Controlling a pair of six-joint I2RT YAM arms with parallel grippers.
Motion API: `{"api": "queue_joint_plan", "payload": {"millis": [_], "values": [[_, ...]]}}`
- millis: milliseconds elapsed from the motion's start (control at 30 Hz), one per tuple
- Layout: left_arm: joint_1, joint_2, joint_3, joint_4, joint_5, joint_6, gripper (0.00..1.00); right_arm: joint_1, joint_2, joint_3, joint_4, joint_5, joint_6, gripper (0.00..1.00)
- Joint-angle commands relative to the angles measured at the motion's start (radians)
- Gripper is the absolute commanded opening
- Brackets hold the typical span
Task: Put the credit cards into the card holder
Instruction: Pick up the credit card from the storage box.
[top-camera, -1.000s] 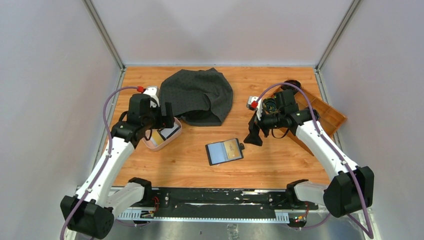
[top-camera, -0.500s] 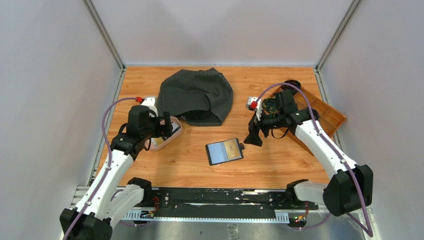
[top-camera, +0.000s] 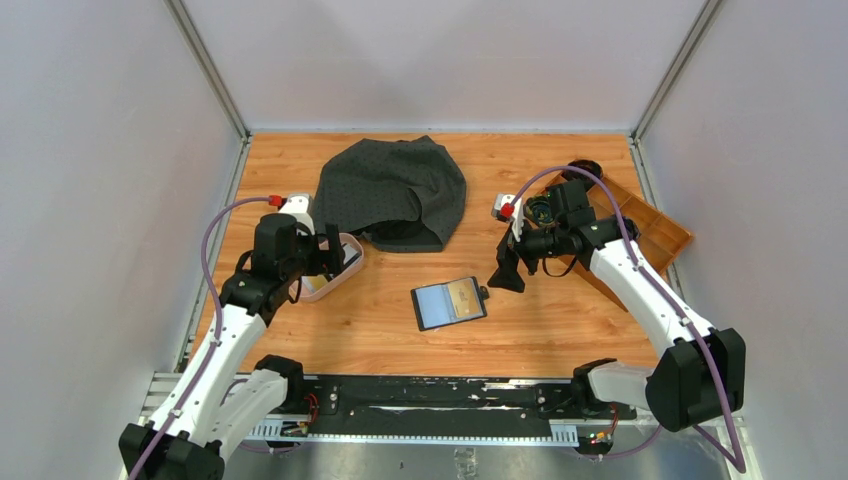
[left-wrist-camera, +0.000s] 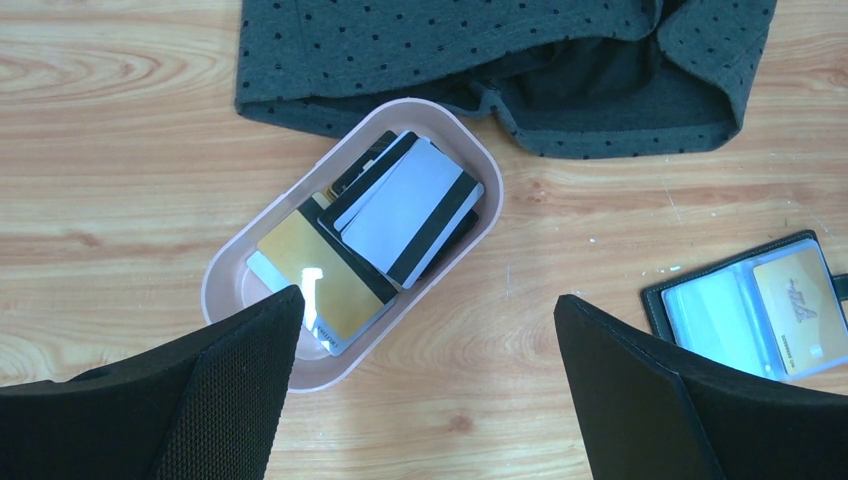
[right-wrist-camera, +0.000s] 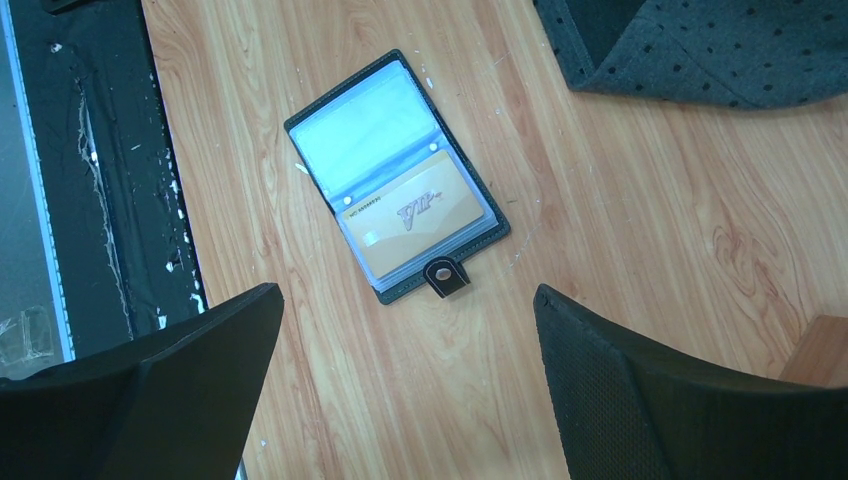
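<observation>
Several credit cards (left-wrist-camera: 405, 210), white with a black stripe, gold and dark ones, lie stacked in a pink oval dish (left-wrist-camera: 225, 270). My left gripper (left-wrist-camera: 428, 300) hangs open above the dish's near right rim, with nothing between its fingers; from the top it (top-camera: 330, 250) covers most of the dish (top-camera: 352, 262). The black card holder (top-camera: 449, 302) lies open on the table, a tan card in one pocket (right-wrist-camera: 420, 215). It also shows at the right edge of the left wrist view (left-wrist-camera: 760, 305). My right gripper (right-wrist-camera: 408, 292) hovers open just right of the holder, empty.
A dark dotted cloth (top-camera: 395, 190) lies bunched at the back middle, just behind the dish. A long wooden tray (top-camera: 655, 230) sits at the right edge behind my right arm. The black base rail (top-camera: 430, 395) runs along the near edge.
My left arm has drawn back a little toward the near edge, and its gripper now covers more of the dish. The right arm and the card holder have not moved.
</observation>
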Motion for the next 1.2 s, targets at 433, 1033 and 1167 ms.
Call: {"api": "queue_joint_plan", "payload": {"millis": [433, 1033, 1167], "values": [[0.007, -0.012, -0.016, 0.012, -0.013, 0.016, 1.00, -0.015, 0.001, -0.012, 0.004, 0.012, -0.009, 1.00], [0.007, 0.013, -0.016, 0.012, 0.001, 0.013, 1.00, -0.017, -0.001, -0.013, 0.004, 0.015, -0.009, 1.00], [0.007, 0.023, -0.013, 0.011, 0.008, 0.013, 1.00, -0.016, -0.004, -0.018, 0.005, 0.016, -0.009, 1.00]]}}
